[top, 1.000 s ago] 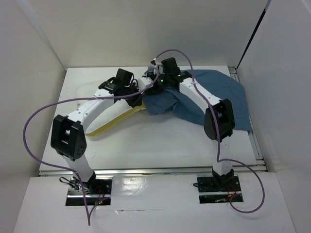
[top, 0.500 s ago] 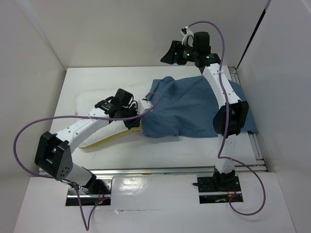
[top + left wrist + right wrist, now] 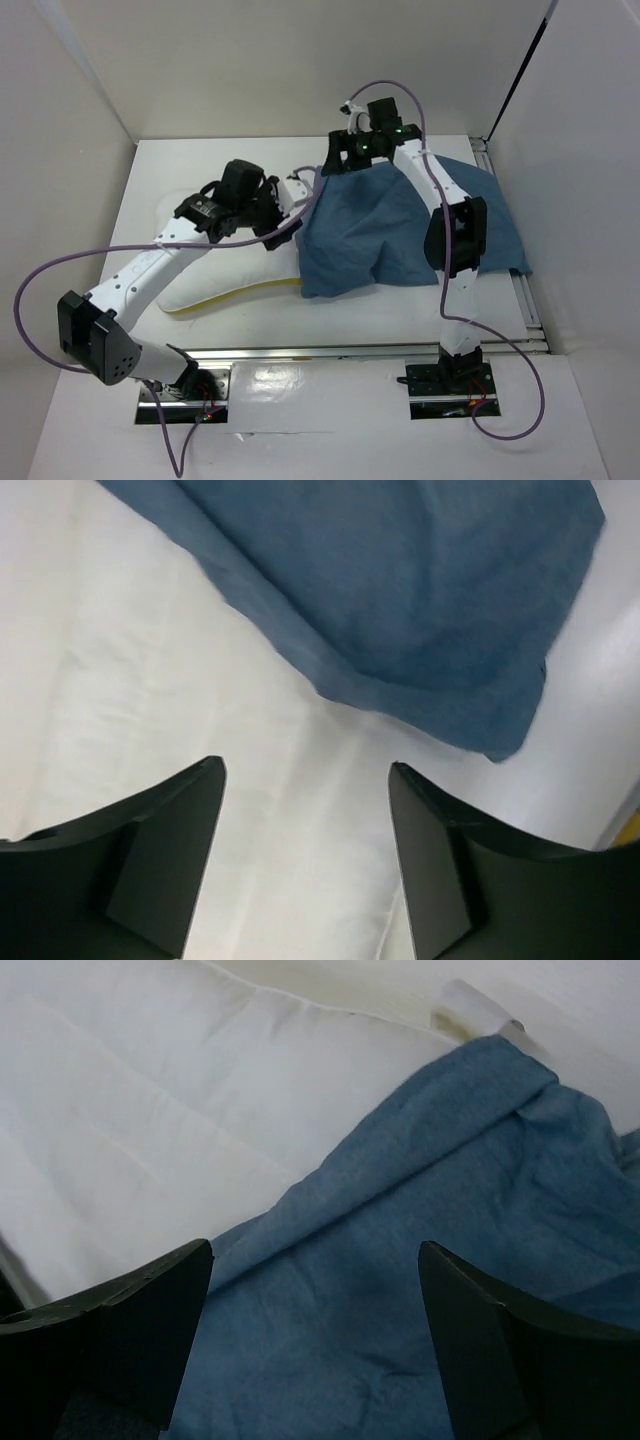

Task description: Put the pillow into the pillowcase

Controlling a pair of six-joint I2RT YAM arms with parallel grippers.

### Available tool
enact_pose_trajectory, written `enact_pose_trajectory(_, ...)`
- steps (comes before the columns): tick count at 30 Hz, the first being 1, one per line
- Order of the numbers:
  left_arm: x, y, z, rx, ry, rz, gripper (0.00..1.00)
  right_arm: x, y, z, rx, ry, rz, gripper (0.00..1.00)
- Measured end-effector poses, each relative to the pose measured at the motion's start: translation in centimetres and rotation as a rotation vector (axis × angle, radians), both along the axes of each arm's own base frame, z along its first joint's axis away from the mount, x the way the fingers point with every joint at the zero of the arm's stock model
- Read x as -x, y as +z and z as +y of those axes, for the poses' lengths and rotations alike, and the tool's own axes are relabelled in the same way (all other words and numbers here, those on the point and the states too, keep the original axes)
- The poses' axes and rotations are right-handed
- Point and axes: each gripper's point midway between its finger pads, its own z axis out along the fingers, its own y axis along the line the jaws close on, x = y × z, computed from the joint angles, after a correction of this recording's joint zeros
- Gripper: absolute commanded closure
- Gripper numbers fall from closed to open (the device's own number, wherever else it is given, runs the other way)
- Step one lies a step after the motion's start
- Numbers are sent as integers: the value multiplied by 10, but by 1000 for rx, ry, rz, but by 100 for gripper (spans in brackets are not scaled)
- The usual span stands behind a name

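The white pillow (image 3: 235,265) lies at the left of the table, a yellow band along its near edge. Its right end goes under the dusty-blue pillowcase (image 3: 385,220), which is spread wrinkled over the table's right half. My left gripper (image 3: 300,193) hovers open over the pillow just beside the case's left edge. In the left wrist view the left gripper (image 3: 305,770) has only white pillow (image 3: 150,680) between its fingers, with the pillowcase (image 3: 420,590) beyond. My right gripper (image 3: 333,165) stands open at the case's far left corner. There the right gripper (image 3: 315,1250) hangs above pillowcase (image 3: 400,1290), the pillow (image 3: 150,1090) alongside.
White walls close in the table (image 3: 320,320) at the left, back and right. A metal rail (image 3: 522,295) runs along the right edge. Purple cables loop from both arms; the left one (image 3: 30,290) hangs out past the table's left side.
My left gripper has opened, let go of the pillowcase edge and moved back over the pillow. My right gripper came down from high at the back to the case's far left corner, opening wider.
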Motion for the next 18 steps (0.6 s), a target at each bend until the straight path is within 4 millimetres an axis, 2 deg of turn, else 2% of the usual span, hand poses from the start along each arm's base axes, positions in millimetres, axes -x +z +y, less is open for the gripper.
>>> enact_pose_trajectory(2, -18, 22, -1, 17, 56, -52, 32, 3, -9, 14, 102, 19, -66, 0)
enact_pose_trajectory(3, -29, 32, -1, 32, 93, -77, 27, 7, -15, 22, 155, 25, -96, 0)
enact_pose_trajectory(5, -47, 42, 0, 48, 141, -109, 0, 19, -25, 35, 226, 36, -130, 0)
enact_pose_trajectory(8, -68, 42, 12, 72, 215, -112, 0, 38, -31, 51, 272, 73, -142, 0)
enact_pose_trajectory(10, -78, 37, 21, 81, 256, -92, 0, 33, -24, 49, 285, 72, -160, 0)
enact_pose_trajectory(12, -93, 34, 27, 102, 292, -59, 0, 21, -11, 42, 293, 48, -183, 0)
enact_pose_trajectory(15, -127, 28, 34, 145, 332, -3, 0, 3, 7, 31, 293, 2, -231, 0)
enact_pose_trajectory(18, -165, 17, 48, 210, 355, 76, 0, -2, 5, 20, 306, -21, -228, 0)
